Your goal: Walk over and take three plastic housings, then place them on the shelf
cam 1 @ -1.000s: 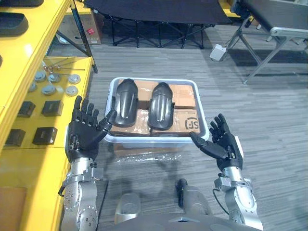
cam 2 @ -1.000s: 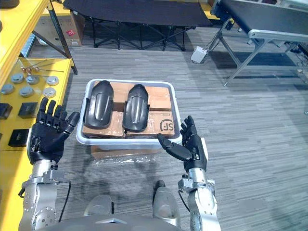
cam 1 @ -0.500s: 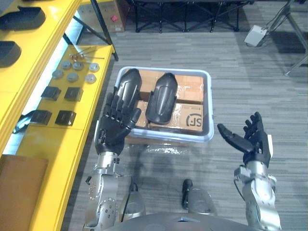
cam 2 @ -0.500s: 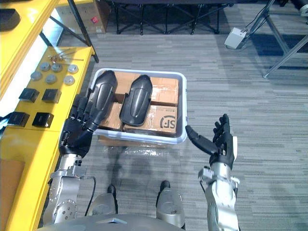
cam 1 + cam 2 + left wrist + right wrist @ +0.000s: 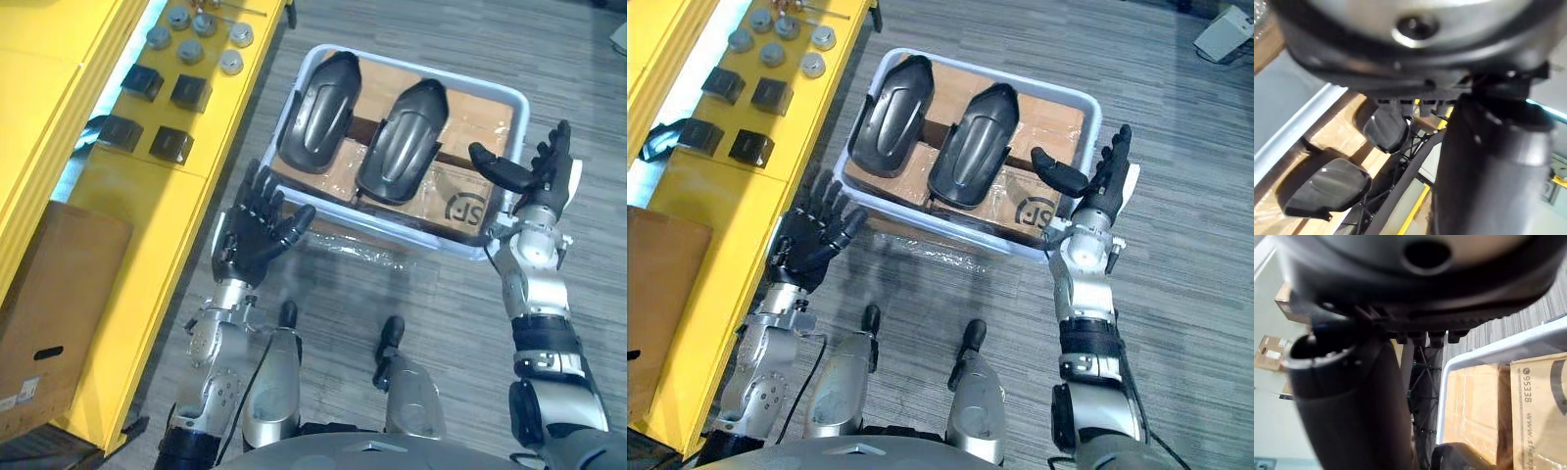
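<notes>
Two dark plastic housings lie side by side on cardboard boxes inside a white bin (image 5: 495, 91) on the floor: one housing (image 5: 319, 100) on the left, the other housing (image 5: 404, 128) beside it. My left hand (image 5: 252, 242) hovers open just outside the bin's near left corner, holding nothing. Over the bin's right edge my right hand (image 5: 539, 176) is open, fingers spread, thumb reaching above the cardboard. The left wrist view shows both housings (image 5: 1327, 188) past the hand.
A yellow shelf (image 5: 59, 108) runs along the left, bearing small black blocks (image 5: 169, 145), round metal pieces (image 5: 201, 24) and a brown cardboard box (image 5: 49, 304). Grey plank floor (image 5: 598, 117) lies to the right of the bin.
The camera has shifted closer and tilted over the bin. My right hand has come in over the bin's right edge. My left hand has come down a little.
</notes>
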Robot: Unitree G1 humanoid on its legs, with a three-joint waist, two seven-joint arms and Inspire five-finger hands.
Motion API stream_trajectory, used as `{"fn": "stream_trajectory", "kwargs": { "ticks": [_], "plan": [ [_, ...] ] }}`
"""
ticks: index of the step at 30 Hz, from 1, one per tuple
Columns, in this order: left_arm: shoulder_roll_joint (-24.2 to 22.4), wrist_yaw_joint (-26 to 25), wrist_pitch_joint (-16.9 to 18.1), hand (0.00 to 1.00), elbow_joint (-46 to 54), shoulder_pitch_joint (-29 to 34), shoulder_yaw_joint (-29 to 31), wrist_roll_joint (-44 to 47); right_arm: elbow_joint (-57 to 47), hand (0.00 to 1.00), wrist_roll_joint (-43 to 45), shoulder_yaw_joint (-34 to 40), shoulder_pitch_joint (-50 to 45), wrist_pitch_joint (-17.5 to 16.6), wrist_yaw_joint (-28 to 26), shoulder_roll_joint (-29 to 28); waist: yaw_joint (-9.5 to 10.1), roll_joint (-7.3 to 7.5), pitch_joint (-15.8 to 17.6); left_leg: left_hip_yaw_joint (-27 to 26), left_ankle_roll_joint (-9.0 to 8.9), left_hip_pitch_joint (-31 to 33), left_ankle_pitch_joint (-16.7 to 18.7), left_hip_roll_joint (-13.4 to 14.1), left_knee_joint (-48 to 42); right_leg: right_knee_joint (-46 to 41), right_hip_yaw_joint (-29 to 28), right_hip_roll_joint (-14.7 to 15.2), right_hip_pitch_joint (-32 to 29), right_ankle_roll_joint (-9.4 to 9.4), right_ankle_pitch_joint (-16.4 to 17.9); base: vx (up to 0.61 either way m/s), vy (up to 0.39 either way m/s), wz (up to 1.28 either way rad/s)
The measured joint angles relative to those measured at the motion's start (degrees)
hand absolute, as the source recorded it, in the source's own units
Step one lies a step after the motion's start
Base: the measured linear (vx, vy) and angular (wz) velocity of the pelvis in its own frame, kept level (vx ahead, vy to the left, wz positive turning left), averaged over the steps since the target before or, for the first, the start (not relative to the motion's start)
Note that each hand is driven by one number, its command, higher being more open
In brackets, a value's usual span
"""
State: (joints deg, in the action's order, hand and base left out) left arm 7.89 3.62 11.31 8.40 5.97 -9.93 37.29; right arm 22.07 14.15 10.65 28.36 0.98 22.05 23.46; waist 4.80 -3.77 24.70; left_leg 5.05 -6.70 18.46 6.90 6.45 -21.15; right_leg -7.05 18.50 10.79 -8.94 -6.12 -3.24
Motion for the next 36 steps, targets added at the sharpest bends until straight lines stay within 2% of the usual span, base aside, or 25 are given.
{"fn": "stream_trajectory", "kwargs": {
  "ticks": [6,11,18,22,25,29,30,36],
  "plan": [
    [0.44,0.08,-0.16,1.0,-2.73,-1.33,-1.76,-0.01,8.87,1.0,0.0,-1.27,4.76,3.41,-0.85,4.73,1.57,0.73,0.7,0.51,0.27,1.45,-0.18,-0.04,-0.71,-0.47,0.8,0.01,-0.64,0.02,0.01,-0.02,0.004,0.08],
    [1.58,0.07,-0.03,1.0,-4.88,-2.22,-3.77,-0.06,17.44,1.0,0.05,-4.15,10.9,4.96,-3.73,9.12,2.49,0.65,0.78,1.58,0.6,2.79,-0.66,-0.21,-0.92,-1.08,1.69,0.05,-1.33,0.06,0.04,-0.03,-0.001,0.1],
    [1.44,-0.6,0.38,1.0,-9.51,-4.93,-6.18,0.0,29.39,1.0,-1.28,-10.3,21.69,4.91,-6.47,15.69,4.74,-1.14,2.53,3.88,0.89,6.17,-1.96,-0.89,-1.64,-2.98,3.45,0.47,-3.66,0.25,0.18,-0.06,0.009,0.15],
    [1.52,-1.27,1.11,1.0,-11.44,-4.69,-6.71,0.09,30.66,1.0,-1.59,-12.24,25.17,5.1,-6.84,17.16,6.25,-1.32,2.65,4.22,0.93,7.25,-2.61,-1.31,-1.55,-3.83,3.73,1.02,-4.88,0.26,0.21,-0.03,0.01,0.1],
    [1.53,-2.02,1.35,1.0,-11.9,-3.83,-7.29,0.14,31.83,1.0,-1.92,-13.56,27.85,7.29,-7.98,17.34,6.47,-1.36,2.67,4.7,1.08,7.61,-3.03,-1.86,-1.53,-3.84,4.35,1.48,-4.88,0.25,0.21,-0.01,0.023,0.13],
    [1.42,-2.25,2.46,1.0,-12.5,-3.86,-8.45,0.14,35.93,1.0,-1.43,-13.73,28.63,14.54,-8.68,17.33,7.83,-1.46,2.71,5.25,1.21,8.21,-3.39,-1.91,-1.59,-4.01,5.06,1.73,-4.93,0.24,0.21,-0.03,0.007,0.1],
    [1.37,-2.27,2.73,1.0,-12.5,-3.75,-8.43,0.22,36.49,1.0,-1.39,-13.73,28.61,15.5,-8.68,17.32,7.87,-1.49,2.73,5.24,1.22,8.21,-3.43,-1.99,-1.59,-4.03,5.06,1.81,-4.93,0.24,0.21,-0.02,0.013,0.04],
    [0.9,-2.78,3.79,1.0,-12.5,-3.69,-8.41,0.33,36.65,1.0,-2.68,-13.6,28.39,18.25,-8.55,17.29,7.81,-2.03,2.99,5.19,1.56,8.11,-3.7,-2.24,-1.33,-4.65,5.06,2.2,-4.93,0.18,0.23,-0.04,0.013,0.02]
  ]
}}
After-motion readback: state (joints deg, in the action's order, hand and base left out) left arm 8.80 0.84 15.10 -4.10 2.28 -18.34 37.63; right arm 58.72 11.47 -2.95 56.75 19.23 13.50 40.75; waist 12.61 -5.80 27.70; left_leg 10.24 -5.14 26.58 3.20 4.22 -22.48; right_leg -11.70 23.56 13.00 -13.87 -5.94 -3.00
